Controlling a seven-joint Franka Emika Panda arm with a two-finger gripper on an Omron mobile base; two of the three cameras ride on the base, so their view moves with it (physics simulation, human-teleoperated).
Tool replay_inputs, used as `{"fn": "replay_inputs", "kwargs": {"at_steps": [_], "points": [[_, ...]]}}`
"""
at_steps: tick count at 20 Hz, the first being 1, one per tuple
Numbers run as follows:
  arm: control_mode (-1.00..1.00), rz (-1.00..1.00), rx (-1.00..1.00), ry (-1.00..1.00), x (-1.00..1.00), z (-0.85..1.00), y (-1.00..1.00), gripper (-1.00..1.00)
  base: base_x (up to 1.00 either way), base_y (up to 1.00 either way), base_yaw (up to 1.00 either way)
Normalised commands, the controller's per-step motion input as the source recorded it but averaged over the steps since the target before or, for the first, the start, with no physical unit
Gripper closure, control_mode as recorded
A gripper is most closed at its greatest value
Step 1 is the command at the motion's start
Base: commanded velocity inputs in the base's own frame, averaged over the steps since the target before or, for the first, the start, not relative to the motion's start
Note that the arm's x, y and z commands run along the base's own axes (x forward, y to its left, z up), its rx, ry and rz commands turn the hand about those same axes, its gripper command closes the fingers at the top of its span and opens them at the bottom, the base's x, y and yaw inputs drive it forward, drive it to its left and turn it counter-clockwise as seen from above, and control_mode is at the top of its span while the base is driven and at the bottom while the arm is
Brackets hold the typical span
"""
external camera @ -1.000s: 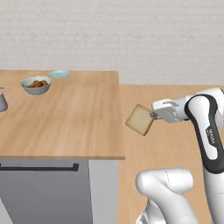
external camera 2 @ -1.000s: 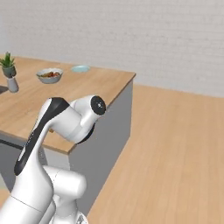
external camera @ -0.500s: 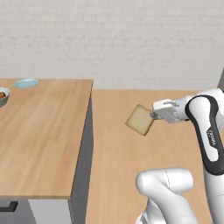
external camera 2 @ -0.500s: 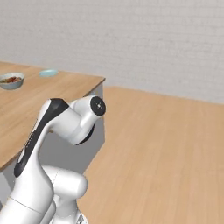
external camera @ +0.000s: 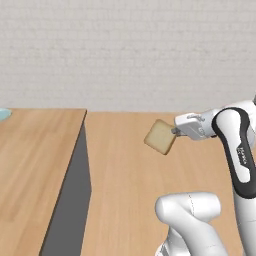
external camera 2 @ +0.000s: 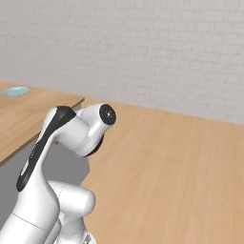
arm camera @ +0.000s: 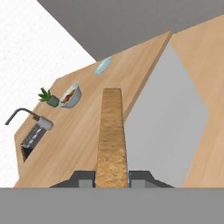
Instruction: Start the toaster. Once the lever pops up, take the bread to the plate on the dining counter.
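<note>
My gripper [external camera: 174,132] is shut on the bread [external camera: 160,137], a pale tan slice with a brown crust. It hangs in the air above the wooden floor, to the right of the dining counter [external camera: 35,165]. In the hand view the bread [arm camera: 111,131] stands edge-on between the two fingertips of the gripper [arm camera: 112,178]. The light-blue plate [arm camera: 103,65] lies near the far corner of the counter [arm camera: 87,131], well away from the bread. The plate [external camera 2: 15,91] lies flat and bare, and a sliver of the plate [external camera: 2,114] shows at the picture's left edge. The toaster is out of view.
A bowl of fruit [arm camera: 71,96] and a small potted plant [arm camera: 47,98] stand further along the counter. A faucet [arm camera: 28,116] and sink [arm camera: 29,141] sit beyond them. Open wooden floor [external camera 2: 181,167] stretches to a white brick wall [external camera 2: 143,47].
The whole scene has slid left in both base views, so the camera has moved. The bread stays gripped at the same spot relative to the arm.
</note>
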Motion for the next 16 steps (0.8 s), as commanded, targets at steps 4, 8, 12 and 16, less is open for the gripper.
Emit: {"fn": "replay_inputs", "kwargs": {"at_steps": [4, 8, 12, 16], "points": [[1.00, 0.00, 0.00, 0.00, 0.00, 0.00, 0.00, 1.00, 1.00, -0.55, 0.02], [1.00, 0.00, 0.00, 0.00, 0.00, 0.00, 0.00, 1.00, 1.00, -0.48, 0.04], [1.00, 0.00, 0.00, 0.00, 0.00, 0.00, 0.00, 1.00, 1.00, -0.43, 0.04], [1.00, 0.00, 0.00, 0.00, 0.00, 0.00, 0.00, 1.00, 1.00, -0.39, 0.03]]}}
